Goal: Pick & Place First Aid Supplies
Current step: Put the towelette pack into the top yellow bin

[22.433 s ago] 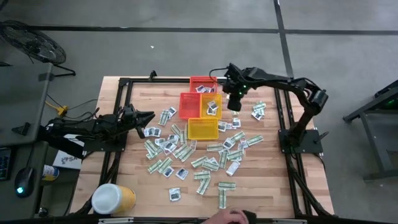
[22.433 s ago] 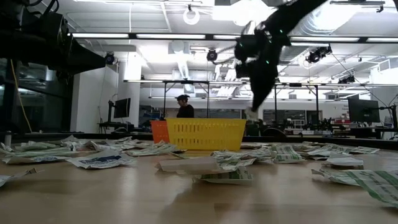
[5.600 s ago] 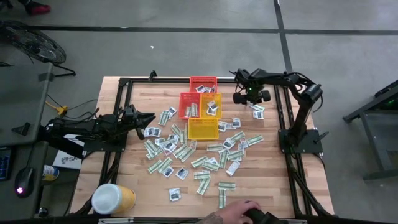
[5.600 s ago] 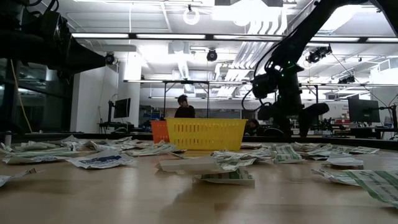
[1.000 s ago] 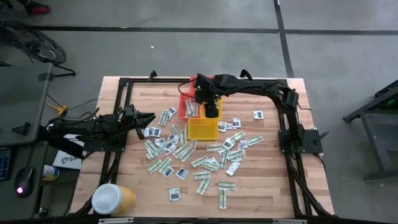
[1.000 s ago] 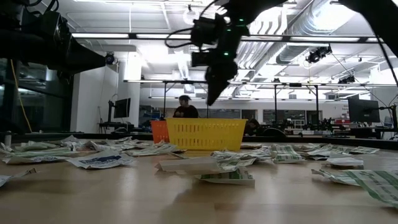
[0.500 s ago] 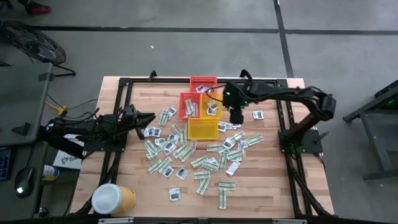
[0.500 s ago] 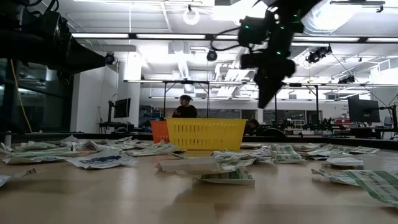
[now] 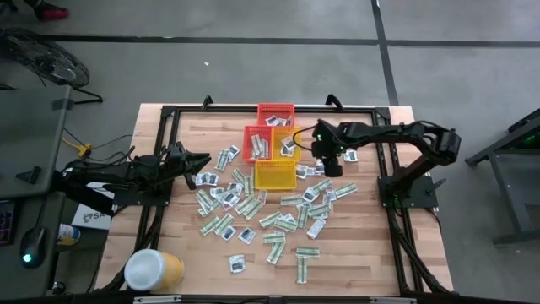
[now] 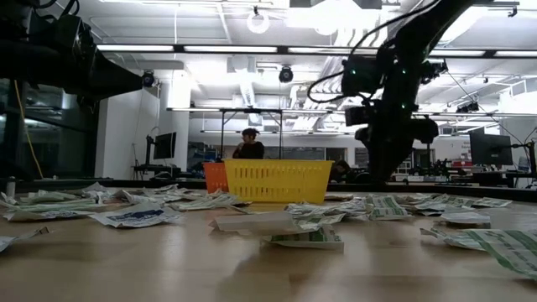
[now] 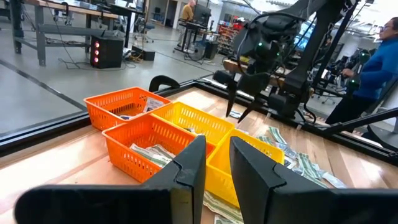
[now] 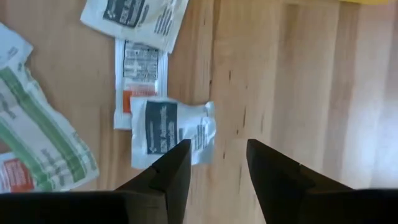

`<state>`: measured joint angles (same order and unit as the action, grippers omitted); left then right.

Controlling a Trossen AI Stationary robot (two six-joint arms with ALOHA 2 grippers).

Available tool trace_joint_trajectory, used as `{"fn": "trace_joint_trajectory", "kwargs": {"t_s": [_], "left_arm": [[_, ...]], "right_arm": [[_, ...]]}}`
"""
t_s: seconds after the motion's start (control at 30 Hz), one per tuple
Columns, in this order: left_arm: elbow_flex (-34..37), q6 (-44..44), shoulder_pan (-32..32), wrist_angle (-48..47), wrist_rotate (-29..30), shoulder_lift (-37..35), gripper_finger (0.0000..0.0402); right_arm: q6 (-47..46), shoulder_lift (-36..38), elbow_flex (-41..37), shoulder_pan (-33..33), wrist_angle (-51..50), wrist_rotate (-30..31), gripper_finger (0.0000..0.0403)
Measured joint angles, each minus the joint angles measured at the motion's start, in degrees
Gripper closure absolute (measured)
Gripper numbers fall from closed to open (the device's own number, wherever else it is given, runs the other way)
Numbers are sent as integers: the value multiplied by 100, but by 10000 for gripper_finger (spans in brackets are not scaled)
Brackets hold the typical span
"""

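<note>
The first aid supplies (image 9: 270,211) lie scattered flat across the middle of the tabletop (image 9: 169,245), with a few already in the baskets (image 9: 272,152) near the far edge, and the right gripper (image 9: 331,166) hangs with its jaws apart and empty over a white square packet (image 12: 171,132) lying just off the yellow basket's right side. Such packets look thin, light and limp, likely to slide or buckle on the wood, so I would pinch one across a free edge or a raised corner. The left gripper (image 9: 202,158) waits near the left edge, jaws parted a little and holding nothing.
</note>
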<state>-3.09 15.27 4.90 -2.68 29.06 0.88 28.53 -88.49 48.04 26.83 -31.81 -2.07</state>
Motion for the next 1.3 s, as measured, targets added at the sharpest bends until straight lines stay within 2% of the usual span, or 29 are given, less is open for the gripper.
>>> {"fn": "trace_joint_trajectory", "kwargs": {"t_s": [0.17, 0.3, 0.5, 0.83, 1.0, 1.13, 1.3], "left_arm": [[0, -2, -1, 0, 2, -1, 328], [0, 0, -2, 0, 2, 0, 328], [0, 0, 0, 0, 2, -1, 328], [0, -1, 0, 0, -2, 0, 328], [0, -2, -2, 0, 0, 0, 328], [1, 0, -1, 0, -2, -1, 328], [1, 0, -2, 0, -2, -2, 328]], "right_arm": [[-187, 0, -69, 192, -3, -188, 262], [-479, -13, -67, 339, -40, -559, 263], [-844, -311, -67, 506, -77, -868, 263], [-1115, -679, -36, 518, 23, -843, 263], [-1359, -943, -22, 412, 57, -619, 265], [-1364, -1032, -8, 387, 77, -421, 287], [-1362, -1036, -16, 430, 113, -391, 345]]}}
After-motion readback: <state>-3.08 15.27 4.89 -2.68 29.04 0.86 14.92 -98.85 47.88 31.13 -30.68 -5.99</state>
